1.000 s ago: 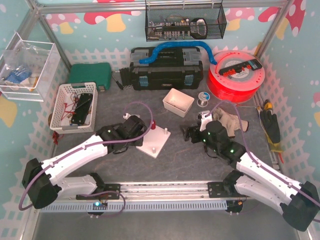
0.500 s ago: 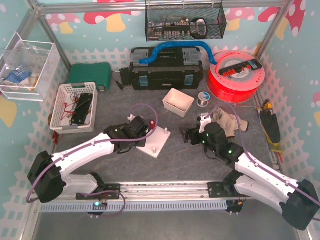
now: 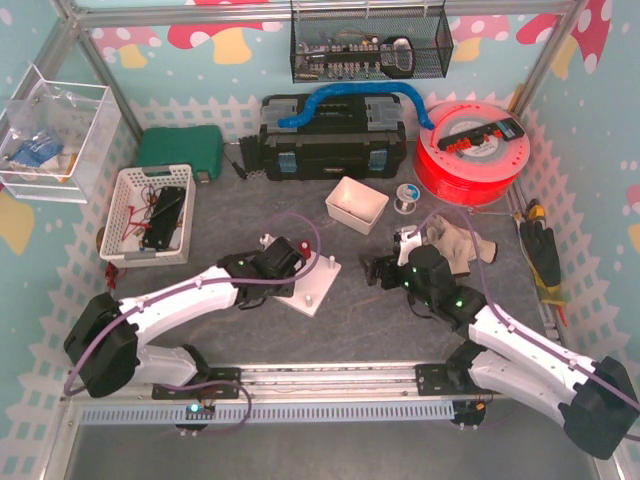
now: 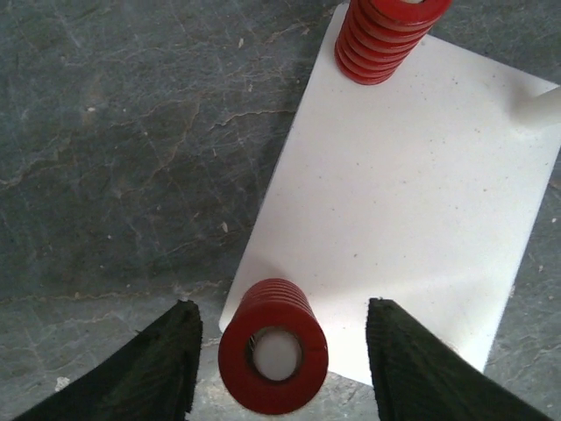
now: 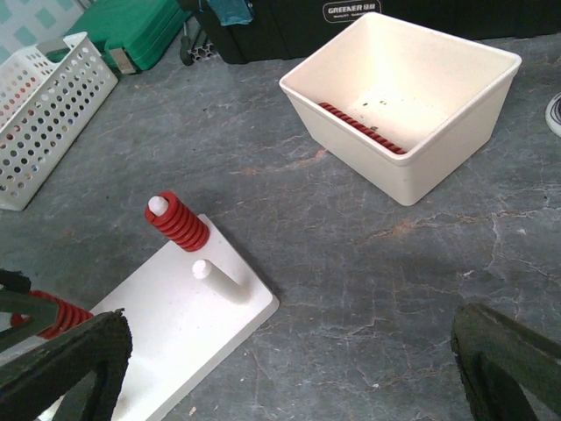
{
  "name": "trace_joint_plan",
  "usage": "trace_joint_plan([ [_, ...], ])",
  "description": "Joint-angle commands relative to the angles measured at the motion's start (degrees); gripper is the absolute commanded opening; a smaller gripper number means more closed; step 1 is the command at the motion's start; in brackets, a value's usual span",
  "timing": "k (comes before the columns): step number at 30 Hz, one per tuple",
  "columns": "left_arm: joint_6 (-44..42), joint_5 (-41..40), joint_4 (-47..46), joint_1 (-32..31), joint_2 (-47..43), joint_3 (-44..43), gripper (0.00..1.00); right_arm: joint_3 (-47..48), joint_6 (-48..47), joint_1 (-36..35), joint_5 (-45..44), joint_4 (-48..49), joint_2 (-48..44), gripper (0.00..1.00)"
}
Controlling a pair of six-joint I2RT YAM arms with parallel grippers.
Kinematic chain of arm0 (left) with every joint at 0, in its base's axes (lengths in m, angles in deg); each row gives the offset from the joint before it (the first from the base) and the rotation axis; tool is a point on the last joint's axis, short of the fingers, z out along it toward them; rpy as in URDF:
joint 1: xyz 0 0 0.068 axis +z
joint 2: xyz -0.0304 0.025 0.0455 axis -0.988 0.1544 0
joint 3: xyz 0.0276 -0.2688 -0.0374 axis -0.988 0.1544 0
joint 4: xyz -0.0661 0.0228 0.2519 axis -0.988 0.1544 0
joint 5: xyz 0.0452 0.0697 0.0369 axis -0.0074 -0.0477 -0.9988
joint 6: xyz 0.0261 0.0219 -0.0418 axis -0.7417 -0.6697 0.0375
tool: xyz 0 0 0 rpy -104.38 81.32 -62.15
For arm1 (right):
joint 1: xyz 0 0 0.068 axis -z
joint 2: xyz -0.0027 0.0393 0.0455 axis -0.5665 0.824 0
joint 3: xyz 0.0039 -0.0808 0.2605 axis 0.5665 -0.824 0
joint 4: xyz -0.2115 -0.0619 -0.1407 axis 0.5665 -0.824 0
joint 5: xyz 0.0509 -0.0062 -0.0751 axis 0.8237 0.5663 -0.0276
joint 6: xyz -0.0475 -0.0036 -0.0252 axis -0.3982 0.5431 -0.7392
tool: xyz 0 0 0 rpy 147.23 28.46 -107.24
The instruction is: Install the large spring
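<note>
Large spring seated on corner peg of white board; left gripper spread either side, not touching. Best: back straight up, clear of coils. Right gripper spread.

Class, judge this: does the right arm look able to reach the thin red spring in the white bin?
Probably yes: the white bin is open-topped, nothing lies between, and the open right end effector faces the thin red spring.

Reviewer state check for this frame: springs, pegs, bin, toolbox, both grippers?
Near spring: seated on its peg.
Far spring: seated on its peg.
Peg beside far spring: bare.
White bin: holds one thin spring.
Toolbox: closed.
Left gripper: open, straddling near spring, not touching.
Right gripper: open, empty.
</note>
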Motion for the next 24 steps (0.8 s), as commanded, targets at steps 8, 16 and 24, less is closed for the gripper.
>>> trace_joint_plan([
  [8, -3.0, 1.2, -2.5, 0.9, -6.2, -2.5, 0.73, 9.8, -3.1, 0.8, -5.8, 1.5, 13.2, 0.99],
  [16, -9.6, 14.1, -14.4, 13.2, -14.6, 1.0, 0.99, 26.8, -16.2, 7.3, -1.1, -0.6, 32.9, 0.98],
  [24, -13.4, 18.8, -19.4, 17.5, -15.3, 0.8, 0.99, 42.8, -24.5, 17.0, 7.9, -5.8, 49.9, 0.81],
])
